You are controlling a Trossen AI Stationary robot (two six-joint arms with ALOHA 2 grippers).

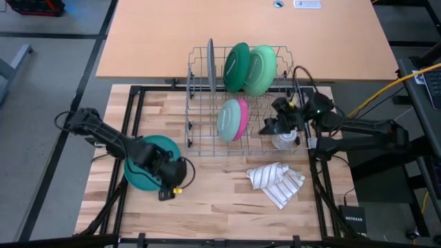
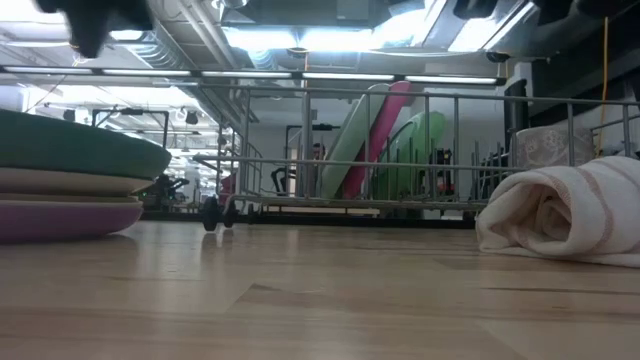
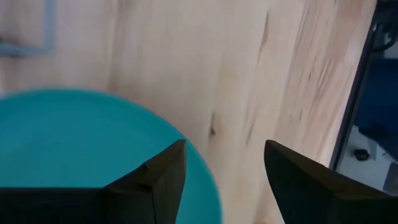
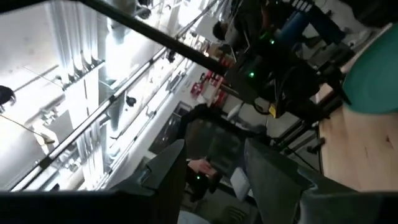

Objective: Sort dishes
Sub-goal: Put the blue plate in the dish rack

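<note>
Left hand (image 3: 224, 168) (fingers apart) over teal plate (image 3: 74, 137) edge

1. Wire dish rack (image 1: 200, 131): centre of high view, on the wooden desk (image 1: 220, 200).
2. Striped white cloth (image 1: 275, 182): crumpled, lower right of centre, just below the rack; bulks at right edge in low view.
3. Whitish patterned cup (image 1: 284, 141): at the rack's lower right corner.
4. Tan desk (image 1: 172, 34): upper frame, behind the rack.

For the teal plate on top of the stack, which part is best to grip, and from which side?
Probably its rim on the side facing the cloth. The teal plate lies flat on the stack, so only the thin edge can be pinched, and the open left claw already hangs there.
</note>
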